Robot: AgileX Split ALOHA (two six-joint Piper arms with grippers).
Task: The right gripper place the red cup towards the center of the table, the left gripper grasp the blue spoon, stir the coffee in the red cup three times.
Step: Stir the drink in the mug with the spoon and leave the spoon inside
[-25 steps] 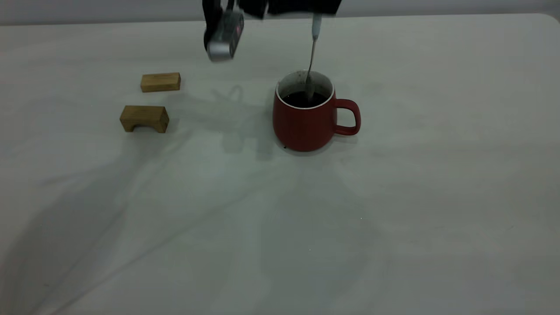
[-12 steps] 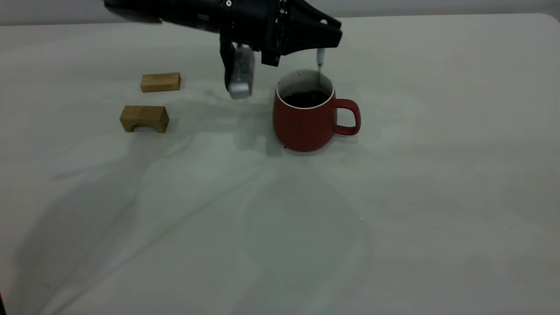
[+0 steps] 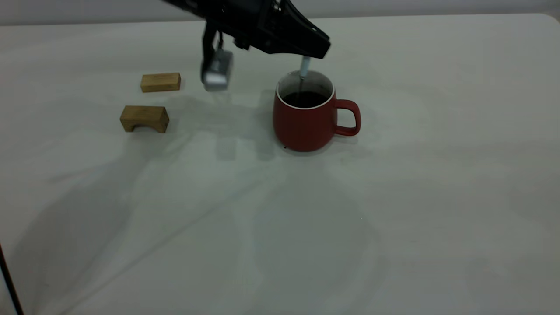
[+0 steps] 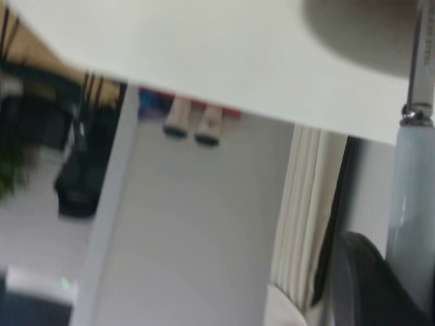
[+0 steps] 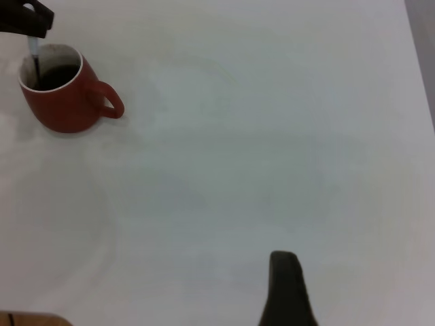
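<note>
The red cup [image 3: 306,120] stands upright near the middle of the table [image 3: 393,197], its handle pointing right. Dark coffee [image 3: 306,99] fills it. My left gripper [image 3: 320,49] hovers just above the cup's rim, shut on the pale handle of the blue spoon [image 3: 304,65]. The spoon hangs nearly upright, its metal end dipped in the coffee toward the cup's back left. In the left wrist view the spoon handle [image 4: 411,197] runs alongside a dark finger [image 4: 360,278]. The right gripper [image 5: 285,288] is out of the exterior view and hangs well away from the cup [image 5: 64,102].
Two tan wooden blocks lie left of the cup: a flat one [image 3: 160,82] and an arched one [image 3: 144,118] nearer the front. The grey camera module [image 3: 215,70] of the left arm hangs between the blocks and the cup.
The left arm has come down over the cup, pushing the spoon deeper into the coffee. Over the last half second the spoon swept from the cup's right side toward its left.
</note>
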